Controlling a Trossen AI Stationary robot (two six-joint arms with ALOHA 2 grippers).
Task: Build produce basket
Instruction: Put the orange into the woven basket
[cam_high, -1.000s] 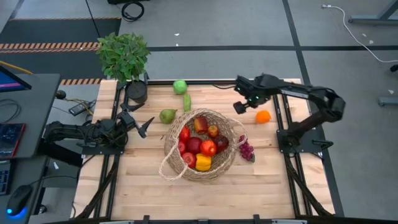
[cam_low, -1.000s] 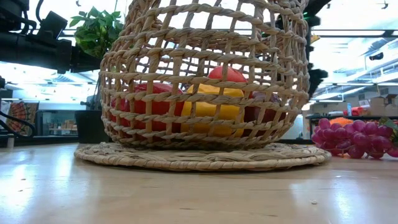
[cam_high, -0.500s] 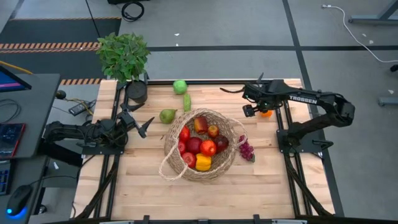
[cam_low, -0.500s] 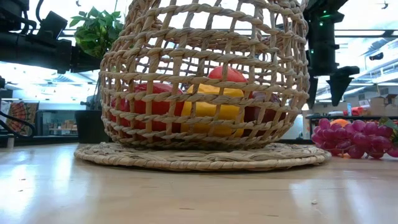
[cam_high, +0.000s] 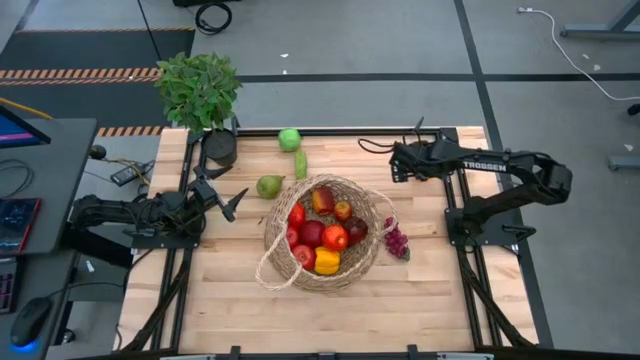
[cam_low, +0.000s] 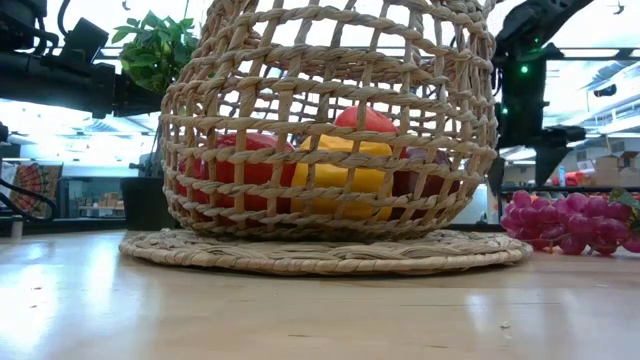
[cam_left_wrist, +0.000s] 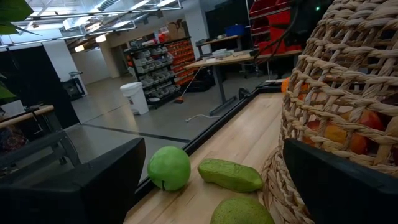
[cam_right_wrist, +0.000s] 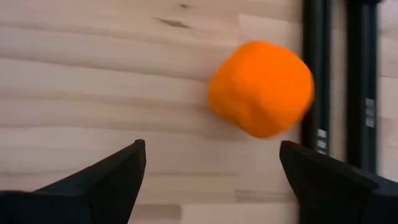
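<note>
The right gripper (cam_right_wrist: 211, 171) hangs wide open and empty above an orange (cam_right_wrist: 261, 87) on the bare wood near the table's far right edge. The basket (cam_high: 322, 272) sits mid-table holding red and yellow produce, grapes (cam_high: 397, 241) just beside it. The left gripper (cam_high: 222, 197), open and empty too, waits near the pear (cam_high: 268, 186).

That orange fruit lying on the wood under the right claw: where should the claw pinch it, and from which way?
Across its widest middle, coming straight down from above. The orange fruit is roundish and lies free on the table, so opposite sides are reachable. The right gripper is open above it.
</note>
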